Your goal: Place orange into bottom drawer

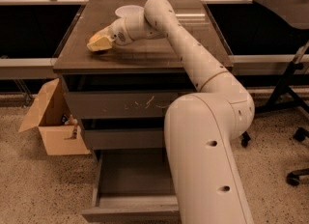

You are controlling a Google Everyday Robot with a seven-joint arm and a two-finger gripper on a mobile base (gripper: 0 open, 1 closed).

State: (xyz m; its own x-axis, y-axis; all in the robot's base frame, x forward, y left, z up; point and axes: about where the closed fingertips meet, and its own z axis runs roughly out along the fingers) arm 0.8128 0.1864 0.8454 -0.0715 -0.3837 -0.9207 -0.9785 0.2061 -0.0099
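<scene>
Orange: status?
Claw at left front of cabinet top. Orange partly hidden by claw. Bottom drawer pulled open; white bowl behind the arm.

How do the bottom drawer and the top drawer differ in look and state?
The bottom drawer is pulled out, showing its tray; the top drawer is shut. The top drawer's front has white scratches; the bottom drawer's front is plain. Both are grey-brown. The gripper is low over the cabinet top.

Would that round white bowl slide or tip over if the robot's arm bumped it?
Probably slide: the round white bowl sits on the smooth, flat grey-brown cabinet top. It looks low and wide, so tipping seems unlikely. The gripper is front-left of it, low over that top.
</scene>
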